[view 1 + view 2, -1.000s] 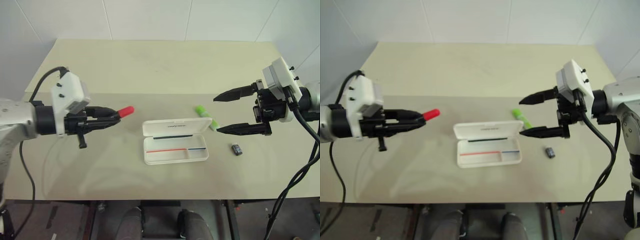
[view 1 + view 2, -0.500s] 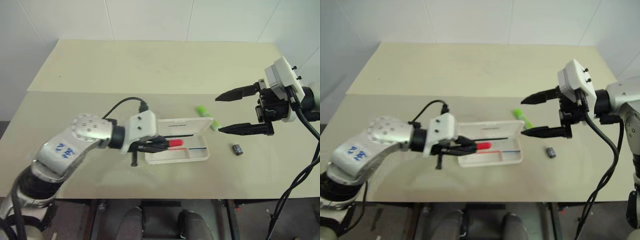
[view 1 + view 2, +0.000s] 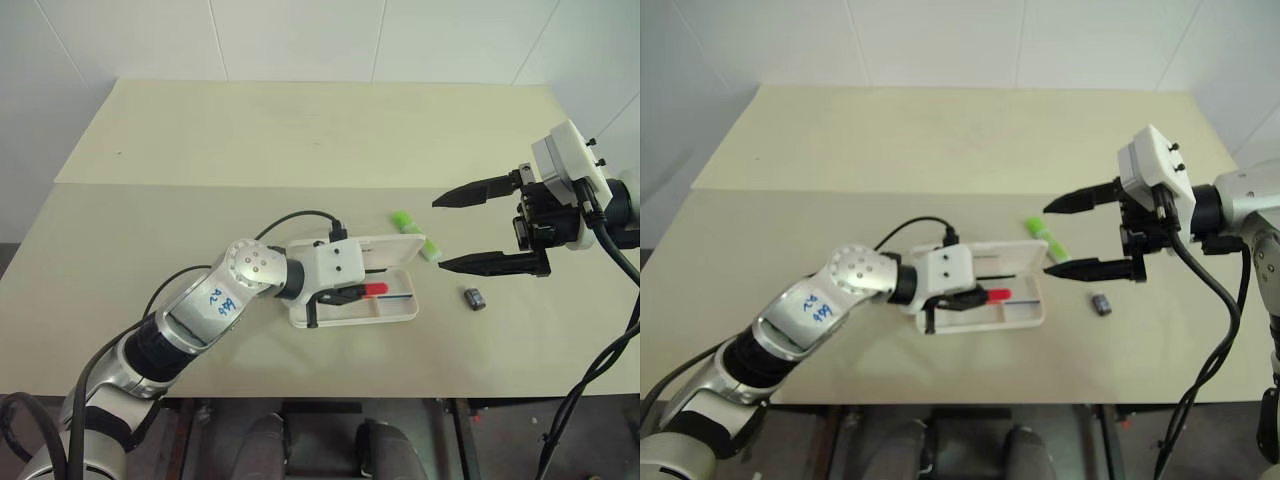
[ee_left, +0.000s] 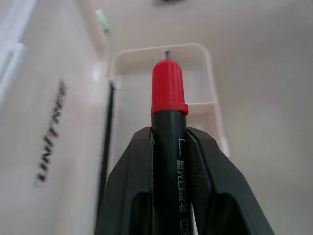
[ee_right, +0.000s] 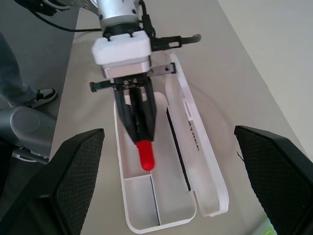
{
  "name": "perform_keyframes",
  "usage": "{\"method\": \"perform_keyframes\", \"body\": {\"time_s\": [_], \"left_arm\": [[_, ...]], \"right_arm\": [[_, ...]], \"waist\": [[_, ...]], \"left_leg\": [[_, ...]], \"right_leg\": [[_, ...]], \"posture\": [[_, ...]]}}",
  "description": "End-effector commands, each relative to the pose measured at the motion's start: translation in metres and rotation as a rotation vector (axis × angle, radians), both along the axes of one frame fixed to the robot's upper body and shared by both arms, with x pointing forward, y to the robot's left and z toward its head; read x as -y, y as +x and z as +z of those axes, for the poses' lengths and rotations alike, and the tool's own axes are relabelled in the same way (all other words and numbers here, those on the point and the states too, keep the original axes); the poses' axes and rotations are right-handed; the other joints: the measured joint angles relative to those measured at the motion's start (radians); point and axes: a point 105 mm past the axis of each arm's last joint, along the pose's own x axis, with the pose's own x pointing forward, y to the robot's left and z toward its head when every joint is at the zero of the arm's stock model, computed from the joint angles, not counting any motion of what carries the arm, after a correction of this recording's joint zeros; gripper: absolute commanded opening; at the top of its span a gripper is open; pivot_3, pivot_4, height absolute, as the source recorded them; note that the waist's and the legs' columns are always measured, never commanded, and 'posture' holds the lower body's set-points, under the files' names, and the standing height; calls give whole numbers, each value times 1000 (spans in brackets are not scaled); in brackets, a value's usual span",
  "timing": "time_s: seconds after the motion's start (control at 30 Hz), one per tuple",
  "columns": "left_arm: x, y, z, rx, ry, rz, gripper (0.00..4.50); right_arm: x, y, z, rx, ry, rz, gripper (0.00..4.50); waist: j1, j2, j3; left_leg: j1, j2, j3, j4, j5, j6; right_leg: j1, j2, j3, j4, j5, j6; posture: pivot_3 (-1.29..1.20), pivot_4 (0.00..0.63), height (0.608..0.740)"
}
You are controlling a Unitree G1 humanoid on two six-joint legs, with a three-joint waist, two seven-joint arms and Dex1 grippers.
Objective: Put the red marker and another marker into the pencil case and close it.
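Pale walls are seen behind a beige tabletop (image 3: 300,140), on which the pencil case (image 3: 400,310) lies open, its lid folded back on the far side. Over the case's long tray the red marker (image 3: 372,290) is held by the left pincer (image 3: 352,294), whose two black fingers are clamped on the black barrel while the red cap juts out ahead of them. In the left wrist view the cap is seen pointing along the tray toward the small end compartment. Whether the marker touches the tray floor cannot be told. Another marker (image 3: 413,233), lime green, lies on the tabletop just beyond the case's far right corner. The right pincer (image 3: 470,229) is held above the tabletop to the right of the case, jaws spread wide and gripping nothing. A small dark grey block (image 3: 474,298) lies near it.
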Motion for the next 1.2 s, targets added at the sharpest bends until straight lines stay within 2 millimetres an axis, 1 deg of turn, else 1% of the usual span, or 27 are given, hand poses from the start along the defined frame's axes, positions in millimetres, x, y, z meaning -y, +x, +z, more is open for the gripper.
{"method": "perform_keyframes", "body": {"time_s": [0.03, 0.27, 0.33, 0.4, 0.57, 0.63, 0.67, 0.73, 0.8, 0.9, 1.0, 1.1, 1.2], "left_arm": [[9, -3, 3, 53, 17, -46, 599], [11, -4, -1, 67, 39, -60, 599], [11, -3, 0, 75, 46, -60, 1370], [12, -3, 1, 82, 49, -59, 1970], [14, -2, 2, 103, 55, -58, 3674], [15, -4, 3, 108, 56, -66, 4274], [15, -5, 4, 108, 52, -73, 4473], [17, -8, 7, 103, 36, -82, 4473], [20, -14, 9, 60, 2, -90, 4473], [19, -17, 6, 11, -9, -48, 4473], [16, -18, 7, -28, -26, -8, 4473], [17, -20, 9, -69, -63, -3, 4473], [16, -25, 17, -129, -121, -1, 4473]], "right_arm": [[2, -7, 10, 42, 5, -5, 4500], [-1, -9, 9, 40, 5, -5, 4500], [-2, -10, 10, 41, 6, -8, 4500], [-2, -11, 10, 42, 7, -11, 4500], [-3, -11, 10, 42, 10, -14, 4500], [-3, -11, 10, 41, 12, -16, 4500], [-3, -11, 10, 41, 12, -16, 4500], [-3, -10, 10, 40, 13, -17, 4500], [-3, -9, 8, 29, 14, -19, 4500], [4, 0, -2, -2, 4, -59, 4500], [22, 19, -20, -43, -19, -172, 4500], [39, 34, -40, -89, -45, -277, 4500], [45, 43, -50, -112, -30, -326, 4500]], "waist": [[0, 0, 0], [0, 0, 0], [1, 0, 0], [1, 0, 0], [1, 0, 0], [1, 0, 0], [1, 0, 0], [1, 0, 0], [1, 0, 0], [1, 0, 0], [0, 0, 0], [1, 0, 0], [0, 0, 0]], "left_leg": [[0, 0, 0, 0, 0, 0], [0, 0, 0, 2, 0, 0], [0, 0, -1, 2, 0, 0], [0, 0, -1, 3, 0, 1], [0, 0, -2, 4, -1, 1], [0, 0, -2, 4, -1, 1], [0, 0, -2, 4, -1, 1], [0, 0, -2, 4, -1, 1], [0, 0, -2, 4, -1, 1], [0, 0, -2, 4, -1, 1], [1, 0, -2, 4, -1, 1], [1, 0, -2, 5, -1, 1], [0, 0, -3, 5, -1, 1]], "right_leg": [[0, 0, 0, 0, 0, 0], [1, 0, 0, 0, 0, 0], [1, 0, 0, 0, 0, 0], [2, 0, -1, 0, 0, 0], [3, 0, -1, 0, 0, 0], [3, 0, -1, 0, 0, 0], [3, 0, -1, 0, 0, 0], [3, 0, -1, 0, 0, 0], [3, 0, -1, 0, 0, 0], [3, 0, -1, 0, 0, 0], [4, 0, -2, 0, 0, 0], [4, 0, -2, 0, 0, 0], [4, 0, -2, 0, 0, 0]], "posture": [[0, 150, 740], [0, 150, 740], [0, 150, 740], [0, 150, 740], [0, 150, 740], [0, 150, 740], [0, 150, 740], [0, 150, 740], [0, 150, 740], [0, 150, 740], [0, 150, 740], [0, 150, 740], [0, 150, 740]]}}
